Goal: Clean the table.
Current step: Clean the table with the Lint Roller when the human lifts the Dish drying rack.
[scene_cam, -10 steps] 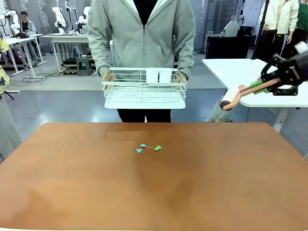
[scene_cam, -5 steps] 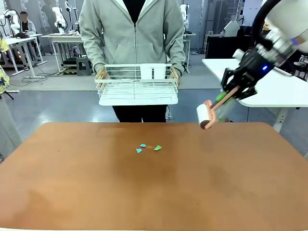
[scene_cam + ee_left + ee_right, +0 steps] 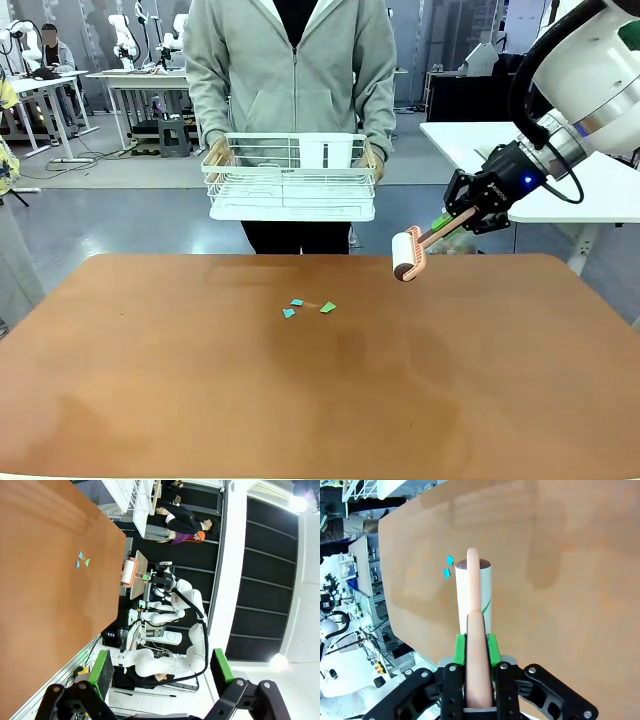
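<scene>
Table: the reddish-brown table (image 3: pixel 200 400) spreads across the front view, with its far edge just before the person.
Scraps: a few small teal and green paper bits (image 3: pixel 308 307) lie close together on the tabletop, a little towards the far edge and near the middle. They show from the left wrist (image 3: pixel 81 561) and the right wrist (image 3: pixel 448 566).
In the way: bare tabletop lies between the scraps and the lint roller (image 3: pixel 407 255).
Around: a white-topped table (image 3: pixel 480 145) stands beyond the far right corner, well apart from the scraps.
Rack: the person's hands (image 3: pixel 218 155) hold a white wire rack (image 3: pixel 290 180) at both ends, in the air beyond the far edge.
Rack contents: two white cups stand against its back wall; the rest is too fine to tell.
Right gripper: the right gripper (image 3: pixel 447 222) is clamped on the roller's pink handle, green pads (image 3: pixel 460 649) on either side. The white roll points towards the scraps and seems to hover off the surface near the far edge.
Left gripper: the left gripper (image 3: pixel 161 666) stands high off the table's side, fingers spread wide with nothing between them.
</scene>
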`<state>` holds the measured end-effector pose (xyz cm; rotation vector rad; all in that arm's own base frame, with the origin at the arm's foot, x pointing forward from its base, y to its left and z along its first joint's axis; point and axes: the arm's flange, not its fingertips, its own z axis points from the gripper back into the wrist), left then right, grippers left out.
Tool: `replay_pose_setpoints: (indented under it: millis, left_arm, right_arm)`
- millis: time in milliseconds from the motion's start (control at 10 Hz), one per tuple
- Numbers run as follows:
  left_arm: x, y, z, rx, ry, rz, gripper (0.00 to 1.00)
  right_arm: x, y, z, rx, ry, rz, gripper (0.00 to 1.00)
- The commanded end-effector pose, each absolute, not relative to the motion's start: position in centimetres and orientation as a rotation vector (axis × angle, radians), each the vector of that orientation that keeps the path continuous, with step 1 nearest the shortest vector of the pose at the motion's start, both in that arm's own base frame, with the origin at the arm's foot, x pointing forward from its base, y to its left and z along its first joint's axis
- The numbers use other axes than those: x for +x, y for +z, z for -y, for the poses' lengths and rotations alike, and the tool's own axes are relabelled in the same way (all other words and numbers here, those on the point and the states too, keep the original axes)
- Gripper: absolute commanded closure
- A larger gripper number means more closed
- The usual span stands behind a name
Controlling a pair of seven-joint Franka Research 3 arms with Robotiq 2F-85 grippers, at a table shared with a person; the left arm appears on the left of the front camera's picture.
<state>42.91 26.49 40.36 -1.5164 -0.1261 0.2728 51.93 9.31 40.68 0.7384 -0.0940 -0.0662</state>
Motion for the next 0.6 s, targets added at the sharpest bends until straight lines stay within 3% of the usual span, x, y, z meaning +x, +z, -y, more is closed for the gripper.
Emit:
replay_pose_setpoints:
  millis: [0,500]
  left_arm:
    - [42.4,40.5,-26.6,-1.514,0.259,0.123,0.00]
    - [42.4,40.5,-26.6,-1.514,0.259,0.123,0.00]
  right_arm:
    - [51.9,40.7,-9.5,0.730,-0.057,0.092,0.79]
    - [53.7,39.0,-10.1,0.760,-0.037,0.096,0.79]
